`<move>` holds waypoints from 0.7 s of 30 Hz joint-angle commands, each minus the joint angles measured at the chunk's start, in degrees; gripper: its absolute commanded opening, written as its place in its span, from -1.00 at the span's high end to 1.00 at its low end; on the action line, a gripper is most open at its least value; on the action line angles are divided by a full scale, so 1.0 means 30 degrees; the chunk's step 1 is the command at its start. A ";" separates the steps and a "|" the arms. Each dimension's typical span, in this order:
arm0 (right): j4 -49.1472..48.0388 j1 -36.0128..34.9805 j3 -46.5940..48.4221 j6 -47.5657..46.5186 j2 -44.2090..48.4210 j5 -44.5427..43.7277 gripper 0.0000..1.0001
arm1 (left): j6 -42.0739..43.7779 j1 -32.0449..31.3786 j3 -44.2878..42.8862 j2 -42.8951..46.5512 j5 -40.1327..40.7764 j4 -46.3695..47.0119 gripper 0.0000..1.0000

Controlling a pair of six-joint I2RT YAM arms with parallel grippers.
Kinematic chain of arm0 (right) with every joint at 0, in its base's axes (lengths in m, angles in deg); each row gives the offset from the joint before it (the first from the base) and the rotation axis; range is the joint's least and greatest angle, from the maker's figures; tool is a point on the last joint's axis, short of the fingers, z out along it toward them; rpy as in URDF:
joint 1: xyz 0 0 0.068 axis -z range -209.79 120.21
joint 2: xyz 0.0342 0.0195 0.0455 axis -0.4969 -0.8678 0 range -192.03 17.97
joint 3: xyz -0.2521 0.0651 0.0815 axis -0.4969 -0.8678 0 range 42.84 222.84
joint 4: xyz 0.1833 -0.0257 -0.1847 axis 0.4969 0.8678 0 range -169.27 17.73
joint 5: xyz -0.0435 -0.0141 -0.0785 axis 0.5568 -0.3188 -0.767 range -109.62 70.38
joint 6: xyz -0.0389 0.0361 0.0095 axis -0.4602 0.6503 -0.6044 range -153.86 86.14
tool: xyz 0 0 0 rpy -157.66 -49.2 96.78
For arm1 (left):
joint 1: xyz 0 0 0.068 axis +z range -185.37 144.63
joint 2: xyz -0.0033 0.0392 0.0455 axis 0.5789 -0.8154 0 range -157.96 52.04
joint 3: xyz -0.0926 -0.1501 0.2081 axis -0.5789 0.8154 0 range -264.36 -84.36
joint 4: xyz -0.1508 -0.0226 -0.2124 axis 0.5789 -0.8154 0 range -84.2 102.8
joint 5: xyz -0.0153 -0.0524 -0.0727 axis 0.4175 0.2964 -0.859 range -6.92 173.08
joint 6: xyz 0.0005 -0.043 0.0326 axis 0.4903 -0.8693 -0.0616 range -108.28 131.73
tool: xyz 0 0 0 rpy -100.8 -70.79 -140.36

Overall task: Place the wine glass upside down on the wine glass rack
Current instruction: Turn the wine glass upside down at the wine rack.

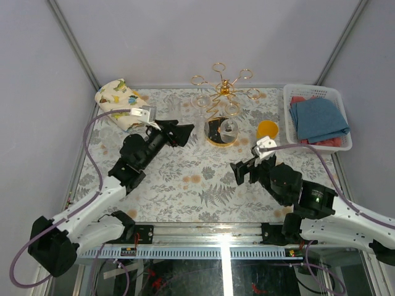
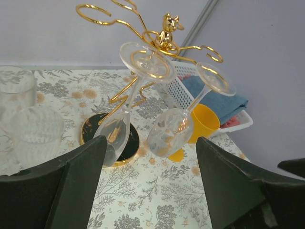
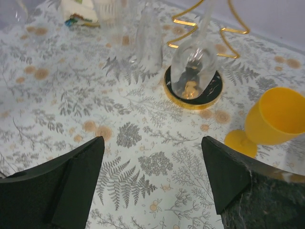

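Rack [image 1: 223, 92] stands mid-back. Two hung glasses [image 2: 169, 131] crowd its pole above the base [image 1: 213, 131]. From the base: yellow cup [image 1: 267, 130] close at 3 o'clock, basket [image 1: 316, 117] beyond it, clear tumblers [image 2: 35, 136] about 11, pouch [image 1: 117, 95] at 10. Table [image 1: 197, 185] at 6 o'clock lies open. Rear rings are free.

Both arms extended; left gripper [image 1: 184, 134], right gripper [image 1: 239, 172] spread wide, empty.

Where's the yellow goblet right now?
In the top view, the yellow goblet sits right of the rack's black base, between it and the white basket.
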 commanded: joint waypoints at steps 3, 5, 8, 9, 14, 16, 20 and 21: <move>0.2795 -0.0076 0.5696 0.2203 -0.3005 -0.4422 -0.80 | 0.0826 0.0069 -0.3102 0.2138 0.1567 -0.8859 -0.64; 0.3254 -0.0074 0.7434 0.2317 -0.4276 -0.5223 -0.79 | 0.1207 0.0098 -0.3665 0.2694 0.2008 -1.0847 -0.72; 0.3758 0.0056 1.0017 0.2339 -0.6288 -0.6279 -0.88 | 0.1993 0.0083 -0.4084 0.3735 0.2732 -1.3372 -0.77; 0.3902 0.0395 1.1133 0.2250 -0.6982 -0.6327 -0.90 | 0.2253 0.0075 -0.4130 0.4188 0.3046 -1.4103 -0.79; 0.4814 0.4434 1.5490 0.2724 -1.0342 -0.1430 -0.92 | 0.2862 0.0064 -0.4203 0.6369 0.4386 -1.6970 -0.82; 0.4409 0.5419 1.6602 0.2843 -1.1531 -0.0633 -0.92 | 0.2708 0.0076 -0.4094 0.7088 0.4147 -1.7584 -0.83; 0.3578 0.7021 1.8883 0.3089 -1.4161 0.0349 -0.91 | 0.2372 0.0070 -0.3816 0.8138 0.3679 -1.8675 -0.87; 0.3498 0.7458 1.9488 0.3332 -1.4858 0.0907 -0.91 | 0.2344 0.0084 -0.3730 0.8412 0.3618 -1.8941 -0.88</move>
